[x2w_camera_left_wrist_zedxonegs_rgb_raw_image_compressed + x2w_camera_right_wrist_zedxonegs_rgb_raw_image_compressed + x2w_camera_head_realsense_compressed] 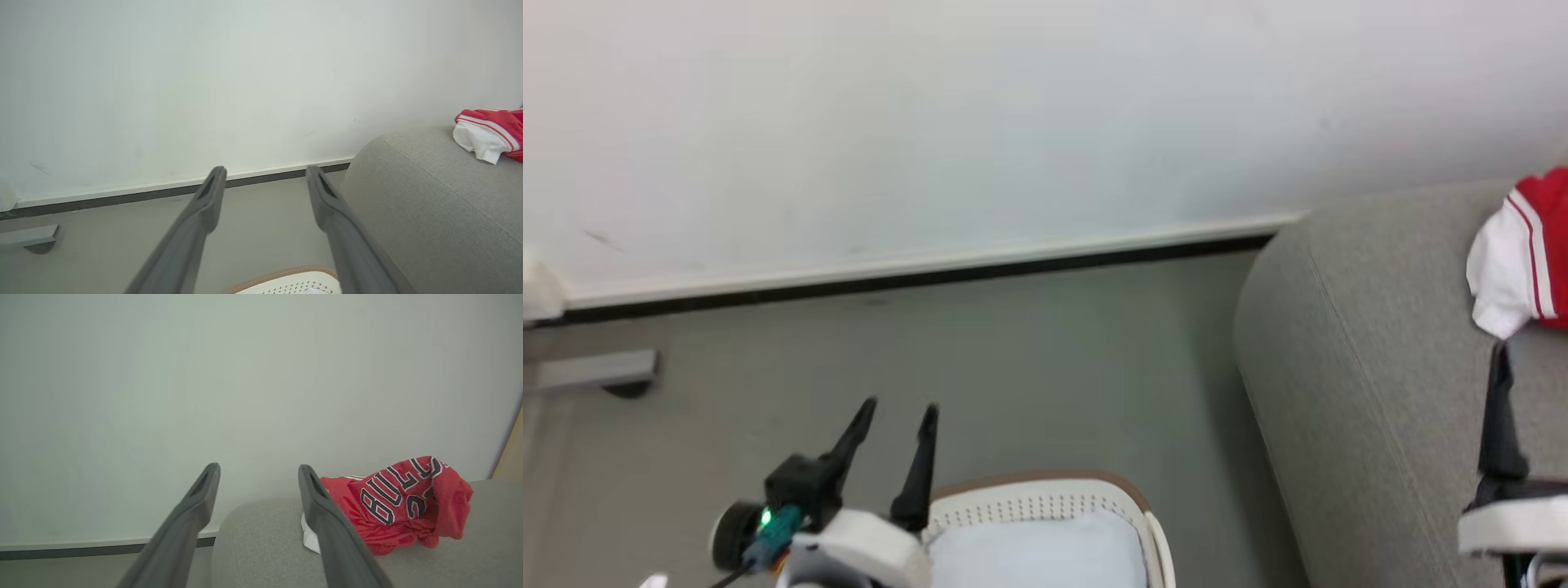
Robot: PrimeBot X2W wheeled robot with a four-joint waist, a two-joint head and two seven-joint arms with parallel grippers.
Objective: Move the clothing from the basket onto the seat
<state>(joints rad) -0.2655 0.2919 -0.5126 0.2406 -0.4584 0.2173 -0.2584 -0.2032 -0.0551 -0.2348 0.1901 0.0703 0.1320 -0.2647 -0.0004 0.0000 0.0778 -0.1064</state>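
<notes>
The clothing (400, 506), red with black-and-white lettering and white sleeve parts, lies crumpled on top of the grey seat (265, 547). My right gripper (258, 468) stands open and empty, the garment just right of its fingers and apart from them. In the head view the clothing (1519, 261) rests on the seat (1380, 367) at the far right, above one dark right finger (1499, 408). My left gripper (901, 408) is open over the floor beside the basket (1045, 490). The left wrist view shows the left gripper (265, 169) empty, with the basket rim (286, 273) below.
A pale bluish-white cloth (1037, 555) lies in the basket. Grey floor (1013, 367) runs between the basket, the seat's rounded side and the white wall with its dark baseboard (915, 278). A low grey object (596, 367) sits at the far left by the wall.
</notes>
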